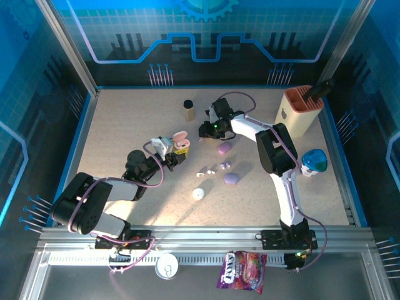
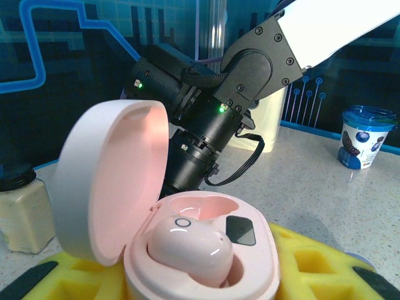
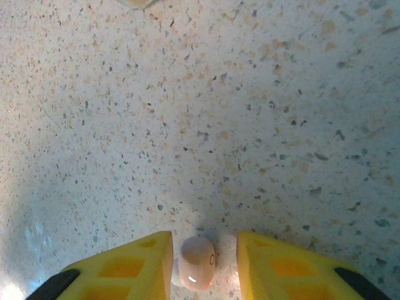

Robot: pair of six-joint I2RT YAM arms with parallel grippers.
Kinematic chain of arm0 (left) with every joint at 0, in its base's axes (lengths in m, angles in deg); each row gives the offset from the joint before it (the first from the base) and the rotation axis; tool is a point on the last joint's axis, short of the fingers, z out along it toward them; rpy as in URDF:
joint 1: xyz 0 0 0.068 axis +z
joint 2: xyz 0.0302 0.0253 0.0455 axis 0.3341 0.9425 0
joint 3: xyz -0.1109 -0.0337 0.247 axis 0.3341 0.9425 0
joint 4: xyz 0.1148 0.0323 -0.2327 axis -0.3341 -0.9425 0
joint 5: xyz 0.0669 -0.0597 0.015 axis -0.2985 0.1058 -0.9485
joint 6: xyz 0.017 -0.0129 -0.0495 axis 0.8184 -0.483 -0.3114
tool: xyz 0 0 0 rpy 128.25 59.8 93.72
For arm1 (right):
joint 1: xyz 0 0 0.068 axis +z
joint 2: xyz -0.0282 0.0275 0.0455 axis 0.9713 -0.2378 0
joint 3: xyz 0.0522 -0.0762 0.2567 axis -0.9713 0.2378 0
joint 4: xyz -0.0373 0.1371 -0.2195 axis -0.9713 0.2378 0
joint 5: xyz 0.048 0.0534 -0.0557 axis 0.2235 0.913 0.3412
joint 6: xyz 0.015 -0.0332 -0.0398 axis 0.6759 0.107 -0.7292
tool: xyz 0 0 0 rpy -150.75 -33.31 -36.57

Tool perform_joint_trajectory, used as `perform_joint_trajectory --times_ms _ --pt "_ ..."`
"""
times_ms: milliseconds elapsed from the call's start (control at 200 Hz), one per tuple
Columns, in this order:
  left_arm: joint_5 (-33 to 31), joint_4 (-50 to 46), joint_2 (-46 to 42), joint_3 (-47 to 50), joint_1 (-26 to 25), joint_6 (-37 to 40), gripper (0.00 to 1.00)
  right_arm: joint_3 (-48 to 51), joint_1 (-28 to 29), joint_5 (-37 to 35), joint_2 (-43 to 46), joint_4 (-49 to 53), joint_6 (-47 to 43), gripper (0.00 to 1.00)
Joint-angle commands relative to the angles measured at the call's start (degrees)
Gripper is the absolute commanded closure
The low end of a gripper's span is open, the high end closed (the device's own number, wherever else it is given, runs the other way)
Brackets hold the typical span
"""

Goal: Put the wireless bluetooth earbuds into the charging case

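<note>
**While One Bud Sat in Its Case, Another Lay Between the Right End Effector's Fingers**

When viewed from the top external camera, the scene held one open pink case [image 1: 180, 139], two purple cases [image 1: 225, 148] and one round white case [image 1: 199, 194]. Four loose buds lay on the bench [image 1: 125, 125] among the closed cases: two white buds [image 1: 211, 167] and two purple buds [image 1: 226, 164]. The left end effector [image 1: 176, 152] was clamped on the pink case. The right end effector [image 1: 205, 130] hovered just beside that case, not touching it.

From the left wrist, one seated earbud [image 2: 187, 250], pale pink, filled a pocket of the pink case [image 2: 262, 253]. The lid stood tilted up, and yellow fingers [image 2: 312, 269] showed beneath.

From the right wrist, the yellow fingers [image 3: 125, 269] were drawn nearly together. They stood either side of one earbud [image 3: 197, 262], also pale pink, on the bench [image 3: 187, 125].
</note>
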Motion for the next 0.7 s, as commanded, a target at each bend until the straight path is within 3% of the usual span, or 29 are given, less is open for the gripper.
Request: perform_joint_trajectory --times_ms 0,695 --pt "1.51 -0.07 -0.85 -0.72 0.57 -0.21 0.67 -1.51 -0.05 1.82 -1.25 2.02 -0.15 0.69" --pt "1.57 0.79 0.01 -0.53 0.59 -0.24 0.67 -5.40 0.92 2.04 -4.37 7.60 -2.07 0.80"
